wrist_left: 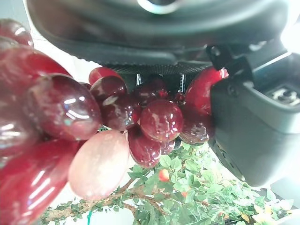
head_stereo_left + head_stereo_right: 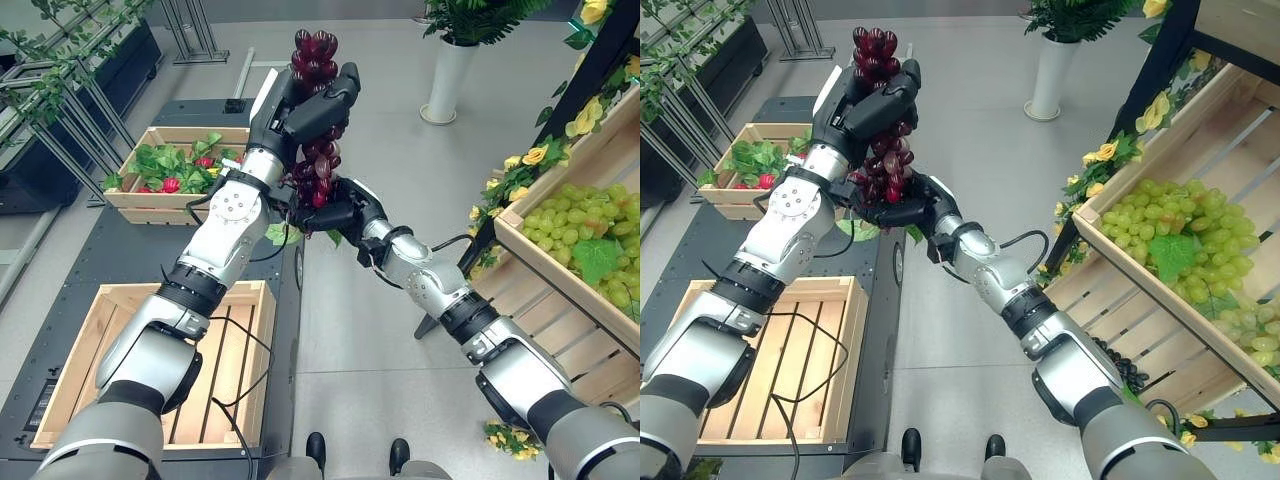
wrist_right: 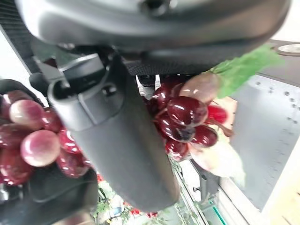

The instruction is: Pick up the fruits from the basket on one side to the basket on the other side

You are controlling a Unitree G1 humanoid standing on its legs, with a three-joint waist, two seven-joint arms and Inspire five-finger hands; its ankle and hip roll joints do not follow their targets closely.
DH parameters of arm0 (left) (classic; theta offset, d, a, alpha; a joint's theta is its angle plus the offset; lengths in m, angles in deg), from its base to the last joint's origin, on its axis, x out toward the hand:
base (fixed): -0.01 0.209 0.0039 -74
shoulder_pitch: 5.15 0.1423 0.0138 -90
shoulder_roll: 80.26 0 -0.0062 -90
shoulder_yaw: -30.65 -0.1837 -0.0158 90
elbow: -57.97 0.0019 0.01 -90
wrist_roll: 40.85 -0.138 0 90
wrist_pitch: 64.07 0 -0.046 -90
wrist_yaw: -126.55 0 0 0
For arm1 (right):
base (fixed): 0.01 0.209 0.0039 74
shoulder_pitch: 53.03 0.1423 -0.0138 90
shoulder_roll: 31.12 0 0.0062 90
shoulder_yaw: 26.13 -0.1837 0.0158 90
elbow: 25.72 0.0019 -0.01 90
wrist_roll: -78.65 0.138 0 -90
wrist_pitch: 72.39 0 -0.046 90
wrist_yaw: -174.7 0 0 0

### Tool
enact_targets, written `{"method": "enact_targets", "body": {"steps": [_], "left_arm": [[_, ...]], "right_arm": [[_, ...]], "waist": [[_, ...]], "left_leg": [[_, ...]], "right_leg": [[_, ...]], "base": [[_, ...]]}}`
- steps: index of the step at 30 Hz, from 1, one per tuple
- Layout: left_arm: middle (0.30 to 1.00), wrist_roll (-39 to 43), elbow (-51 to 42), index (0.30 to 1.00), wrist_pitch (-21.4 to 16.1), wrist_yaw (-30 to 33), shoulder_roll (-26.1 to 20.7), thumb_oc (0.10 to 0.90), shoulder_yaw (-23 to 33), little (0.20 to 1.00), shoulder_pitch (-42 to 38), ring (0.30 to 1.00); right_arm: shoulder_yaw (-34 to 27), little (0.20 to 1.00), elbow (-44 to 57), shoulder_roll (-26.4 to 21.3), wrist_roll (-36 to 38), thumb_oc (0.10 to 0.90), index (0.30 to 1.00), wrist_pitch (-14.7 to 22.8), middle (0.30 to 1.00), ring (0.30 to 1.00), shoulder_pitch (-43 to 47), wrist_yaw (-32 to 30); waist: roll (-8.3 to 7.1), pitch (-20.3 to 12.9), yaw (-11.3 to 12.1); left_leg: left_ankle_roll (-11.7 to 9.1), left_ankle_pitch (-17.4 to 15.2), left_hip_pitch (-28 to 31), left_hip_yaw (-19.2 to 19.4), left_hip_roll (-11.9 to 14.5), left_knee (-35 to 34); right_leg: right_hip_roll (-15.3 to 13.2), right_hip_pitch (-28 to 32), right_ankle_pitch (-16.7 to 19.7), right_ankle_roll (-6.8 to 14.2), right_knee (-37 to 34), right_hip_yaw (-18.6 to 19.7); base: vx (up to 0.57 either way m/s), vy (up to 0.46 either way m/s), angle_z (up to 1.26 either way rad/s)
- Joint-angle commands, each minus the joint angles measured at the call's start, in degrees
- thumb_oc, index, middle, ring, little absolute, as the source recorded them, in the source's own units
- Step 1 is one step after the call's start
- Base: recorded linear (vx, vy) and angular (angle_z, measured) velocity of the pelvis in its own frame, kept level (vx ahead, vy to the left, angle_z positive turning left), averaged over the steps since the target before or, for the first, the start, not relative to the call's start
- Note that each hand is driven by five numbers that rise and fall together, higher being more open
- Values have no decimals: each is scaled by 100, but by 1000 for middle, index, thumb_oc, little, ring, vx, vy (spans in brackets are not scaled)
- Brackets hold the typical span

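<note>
We have our left hand (image 2: 305,105) curled round the upper half of a bunch of red grapes (image 2: 318,150), and our right hand (image 2: 335,210) open at its lower end, so only the left hand holds the bunch. The bunch hangs upright, its long axis running from the left hand down to the right. It sits in the air above the gap beside the empty wooden crate (image 2: 160,365), which lies below and to our left of it; the left arm is the nearer one to that crate. We count one red bunch, one empty crate, one farther crate of greens (image 2: 175,170), and one shelf crate of green grapes (image 2: 580,225) off to the right.
</note>
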Motion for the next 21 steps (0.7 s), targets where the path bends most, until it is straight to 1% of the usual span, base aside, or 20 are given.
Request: {"method": "enact_targets", "body": {"steps": [1,2,5,12,21], "left_arm": [[300,11,609,300,-596,100,235,400,26,300,-807,300],[300,3,642,300,-578,111,244,400,32,300,-789,300],[300,13,684,300,-527,134,247,400,42,300,-753,300],[300,68,1006,300,-578,144,294,400,103,300,-602,300],[300,91,1269,300,-585,192,307,400,180,300,-497,300]], "right_arm": [[-380,613,59,354,276,609,613,1004,613,613,598,-122],[-398,300,58,359,260,400,300,1026,300,300,576,-115],[-409,300,78,368,252,400,300,1045,300,300,541,-111],[-429,300,97,363,227,400,300,1104,300,300,456,-146],[-454,300,-10,318,262,400,300,1071,300,300,397,-225]], "waist": [[119,-1257,70],[122,-1253,66],[129,-1244,63],[133,-1237,25],[120,-1219,-11]], "left_leg": [[-111,-664,11,-321,-315,7],[-110,-664,13,-314,-313,7],[-108,-665,20,-316,-315,7],[-113,-662,38,-269,-301,7],[-119,-660,55,-228,-287,7]], "right_leg": [[339,28,-308,-412,9,-163],[337,28,-308,-411,9,-158],[338,35,-312,-414,9,-152],[348,38,-302,-417,9,-125],[357,33,-283,-420,9,-94]], "base": [[0,0,0],[0,0,0],[0,0,0],[0,0,0],[0,0,0]]}}
